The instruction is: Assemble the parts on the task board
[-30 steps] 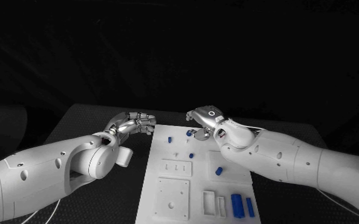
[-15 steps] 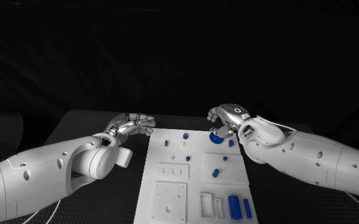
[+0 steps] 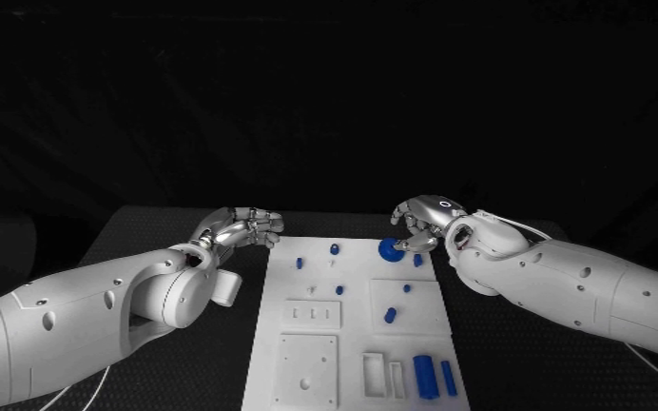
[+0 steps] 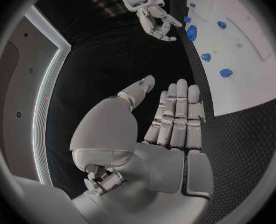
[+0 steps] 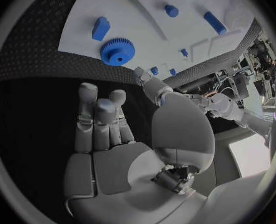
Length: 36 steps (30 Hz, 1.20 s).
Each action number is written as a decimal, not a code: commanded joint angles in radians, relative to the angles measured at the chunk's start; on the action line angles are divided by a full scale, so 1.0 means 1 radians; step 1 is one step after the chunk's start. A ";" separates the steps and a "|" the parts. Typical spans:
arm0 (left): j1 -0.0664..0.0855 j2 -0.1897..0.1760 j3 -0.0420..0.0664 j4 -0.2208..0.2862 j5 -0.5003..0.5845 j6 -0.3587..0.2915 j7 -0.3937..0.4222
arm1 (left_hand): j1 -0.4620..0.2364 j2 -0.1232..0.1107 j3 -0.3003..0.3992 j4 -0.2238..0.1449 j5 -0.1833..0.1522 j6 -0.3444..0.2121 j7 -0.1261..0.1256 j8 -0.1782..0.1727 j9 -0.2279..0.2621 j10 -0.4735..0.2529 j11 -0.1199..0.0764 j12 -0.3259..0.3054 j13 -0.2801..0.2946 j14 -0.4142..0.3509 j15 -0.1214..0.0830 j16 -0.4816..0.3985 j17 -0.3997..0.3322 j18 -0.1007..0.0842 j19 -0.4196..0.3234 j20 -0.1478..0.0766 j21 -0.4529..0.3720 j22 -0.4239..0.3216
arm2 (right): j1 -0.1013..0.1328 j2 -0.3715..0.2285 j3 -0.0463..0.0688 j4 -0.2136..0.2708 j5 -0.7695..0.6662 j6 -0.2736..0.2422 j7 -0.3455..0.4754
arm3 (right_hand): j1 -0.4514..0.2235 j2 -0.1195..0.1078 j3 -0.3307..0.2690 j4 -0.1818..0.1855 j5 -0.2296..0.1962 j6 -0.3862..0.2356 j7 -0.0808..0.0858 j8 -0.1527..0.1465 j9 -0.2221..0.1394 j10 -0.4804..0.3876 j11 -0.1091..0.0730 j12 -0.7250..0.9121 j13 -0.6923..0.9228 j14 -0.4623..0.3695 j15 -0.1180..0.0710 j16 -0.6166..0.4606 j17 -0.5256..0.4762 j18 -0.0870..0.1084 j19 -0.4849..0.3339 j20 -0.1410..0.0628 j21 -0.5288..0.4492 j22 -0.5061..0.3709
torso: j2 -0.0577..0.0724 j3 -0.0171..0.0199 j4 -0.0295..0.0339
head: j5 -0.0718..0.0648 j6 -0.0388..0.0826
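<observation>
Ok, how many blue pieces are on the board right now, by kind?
Blue gear: 1
Smaller blue pieces: 8
Total: 9, counted in the head view

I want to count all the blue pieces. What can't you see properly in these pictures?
- Head view: the right hand covers part of the blue gear.
- Head view: the task board runs off the bottom edge.
- Head view: the small far pegs are too small to tell their shape.
</observation>
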 commanded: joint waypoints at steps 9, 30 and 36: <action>-0.001 0.005 0.000 0.000 -0.008 0.019 0.014 | -0.011 0.002 0.002 -0.007 -0.003 0.003 0.000 -0.004 0.002 0.003 0.000 -0.004 0.000 0.001 0.007 -0.007 0.002 0.013 -0.006 -0.001 0.007 0.020 | -0.028 0.037 0.000 -0.076 0.048 0.083 0.040 | -0.005 0.017 0.012 0.001 0.020 -0.005 0.018 -0.014 -0.005 -0.038 0.008 0.105 0.084 -0.017 0.012 0.029 0.051 0.025 -0.011 -0.015 0.057 0.026 | 0.002 0.0007 0.0061 | -0.014 -0.008; -0.001 0.003 0.001 0.009 -0.010 0.015 0.016 | -0.013 0.002 0.003 -0.007 -0.002 0.002 0.001 -0.005 0.002 0.002 0.001 -0.006 0.000 0.002 0.007 -0.008 0.004 0.013 -0.006 0.000 0.007 0.020 | -0.036 0.062 0.000 -0.130 0.097 0.107 0.063 | 0.007 0.063 0.076 0.018 -0.012 0.030 0.009 0.003 0.007 -0.036 0.000 0.121 0.096 -0.019 0.004 0.030 0.089 0.025 -0.031 -0.022 0.113 0.024 | 0.002 0.0009 0.0054 | -0.007 -0.017; -0.001 0.003 0.001 0.010 -0.010 0.015 0.016 | -0.014 0.002 0.003 -0.007 -0.002 0.002 0.001 -0.005 0.002 0.002 0.001 -0.007 0.000 0.002 0.007 -0.008 0.004 0.013 -0.006 0.000 0.007 0.020 | -0.036 0.068 0.000 -0.133 0.096 0.110 0.057 | 0.002 0.068 0.085 0.024 -0.015 0.033 0.008 0.004 0.008 -0.035 -0.001 0.121 0.096 -0.019 0.003 0.028 0.092 0.025 -0.034 -0.022 0.118 0.024 | 0.001 0.0010 0.0031 | -0.005 -0.022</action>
